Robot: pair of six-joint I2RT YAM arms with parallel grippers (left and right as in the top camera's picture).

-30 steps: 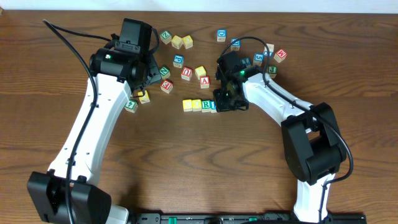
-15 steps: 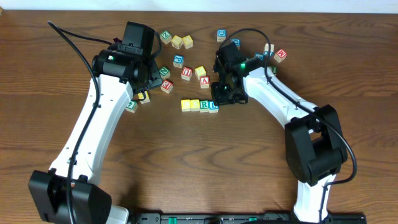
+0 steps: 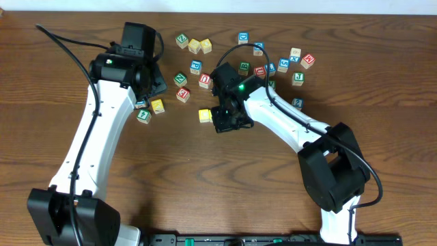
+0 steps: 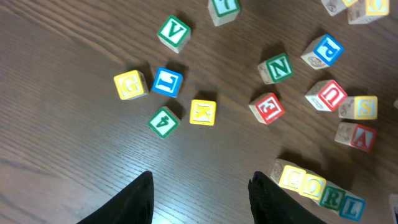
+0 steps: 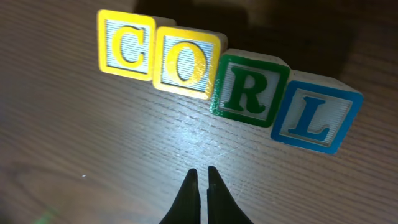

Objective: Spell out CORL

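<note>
Four wooden cubes stand side by side in a row reading CORL: yellow C (image 5: 127,46), yellow O (image 5: 185,62), green R (image 5: 249,90), blue L (image 5: 314,118). The left wrist view catches the same CORL row (image 4: 320,190) at its lower right. From overhead only the yellow end cube (image 3: 204,115) shows; my right arm covers the others. My right gripper (image 5: 202,171) is shut and empty, its tips just in front of the row, apart from it. My left gripper (image 4: 200,180) is open over bare wood, left of the row, holding nothing.
Several loose letter cubes lie scattered behind the row, among them a green V (image 4: 173,32), a yellow G (image 4: 130,84), a green 4 (image 4: 163,121), a red E (image 4: 267,107) and a red A (image 4: 357,135). More cubes (image 3: 295,68) lie at the back right.
My right arm has swung left over the row and now hides most of it from overhead. My left arm has drawn back and to the left. Both grippers kept their state.
</note>
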